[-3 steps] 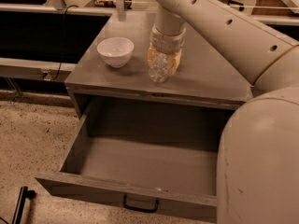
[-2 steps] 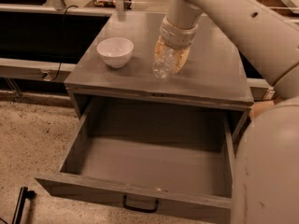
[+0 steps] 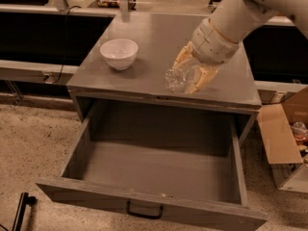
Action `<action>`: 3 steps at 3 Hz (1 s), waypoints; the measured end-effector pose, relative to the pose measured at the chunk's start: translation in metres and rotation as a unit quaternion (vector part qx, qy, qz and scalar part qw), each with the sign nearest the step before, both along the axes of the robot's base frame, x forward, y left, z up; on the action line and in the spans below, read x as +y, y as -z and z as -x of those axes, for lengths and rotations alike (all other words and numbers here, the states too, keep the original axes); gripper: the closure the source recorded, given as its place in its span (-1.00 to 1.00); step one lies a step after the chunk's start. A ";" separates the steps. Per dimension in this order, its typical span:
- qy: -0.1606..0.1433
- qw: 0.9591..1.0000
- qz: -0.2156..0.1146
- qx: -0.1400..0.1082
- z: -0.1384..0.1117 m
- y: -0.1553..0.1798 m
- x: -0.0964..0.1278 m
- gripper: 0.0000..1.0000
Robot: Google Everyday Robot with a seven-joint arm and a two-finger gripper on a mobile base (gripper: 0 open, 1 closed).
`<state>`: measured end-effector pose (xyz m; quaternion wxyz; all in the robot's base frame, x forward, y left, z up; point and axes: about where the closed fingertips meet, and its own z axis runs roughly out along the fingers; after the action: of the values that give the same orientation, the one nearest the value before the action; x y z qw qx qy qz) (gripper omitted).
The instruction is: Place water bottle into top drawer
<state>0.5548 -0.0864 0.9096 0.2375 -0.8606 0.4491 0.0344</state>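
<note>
Camera view: claw [image 3: 195,76] grips water bottle [image 3: 174,80] over grey cabinet top [image 3: 159,42], speckled floor [image 3: 33,143] around

My one camera sits high in front of the grey wooden cabinet [image 3: 159,37], close by, looking steeply down at its front. The open grey wooden top drawer [image 3: 144,198] fills my lower half. The pale two-finger gripper [image 3: 182,83], clamped on the clear crinkled plastic water bottle [image 3: 174,78], sits upper right of centre.
</note>
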 end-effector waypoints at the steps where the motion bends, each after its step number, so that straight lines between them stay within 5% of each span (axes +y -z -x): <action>1: 0.039 0.995 -0.082 0.035 0.061 0.008 0.007 1.00; 2: 0.068 0.989 -0.105 0.077 0.089 0.029 -0.012 1.00; 3: 0.062 0.991 -0.100 0.069 0.070 0.040 -0.009 1.00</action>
<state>0.4848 -0.0953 0.8700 0.2925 -0.7987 0.5110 0.1239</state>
